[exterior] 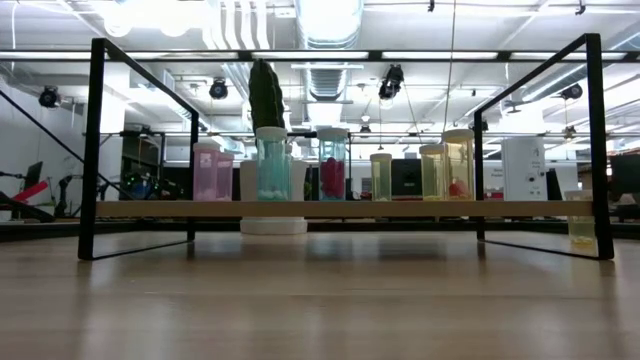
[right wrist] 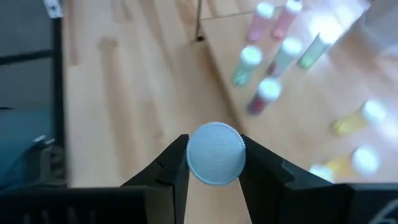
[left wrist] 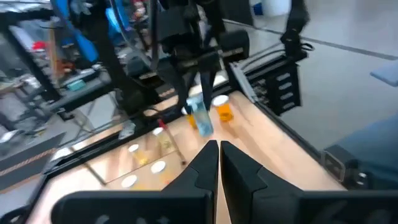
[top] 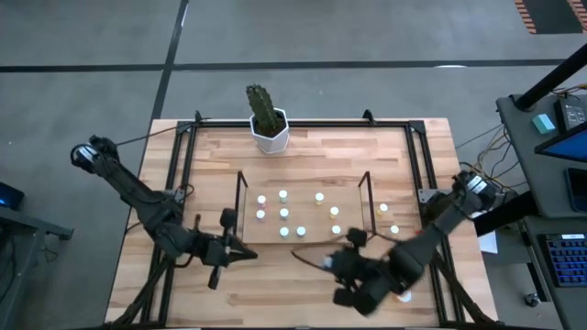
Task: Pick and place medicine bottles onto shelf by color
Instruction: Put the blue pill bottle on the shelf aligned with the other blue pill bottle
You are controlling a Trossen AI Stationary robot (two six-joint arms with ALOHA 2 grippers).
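Right gripper [right wrist: 214, 163]: the fingers are closed against the white ribbed cap of a medicine bottle [right wrist: 215, 153], one finger on each side of the cap. The right wrist view looks straight down on the cap, so the bottle's body is hidden; in the left wrist view the held bottle reads as bluish and hangs upright under the right gripper. In the high view this gripper [top: 353, 266] sits over bare table [top: 275, 298] at the near right, just in front of the shelf's near edge.

Left gripper [left wrist: 219, 149]: the two fingers are pressed together with only a thin seam between them, and nothing is held. In the high view it [top: 240, 254] lies over the table near the shelf's near-left corner, pointing toward the right arm.

Shelf [top: 353, 234]: a light wood base with thin dark wire ends, set mid-table. White-capped bottles stand on it, well apart from one another. The low view shows them upright in a row: pinkish bottles [exterior: 211, 171] at the left, a bluish one [exterior: 272, 164], one with red contents [exterior: 332, 164], then yellowish ones [exterior: 448, 165] toward the right.

Off the shelf: two capped bottles [top: 389, 218] stand on the table just right of the shelf's right end. A cactus pot [top: 271, 130] stands at the table's far edge.
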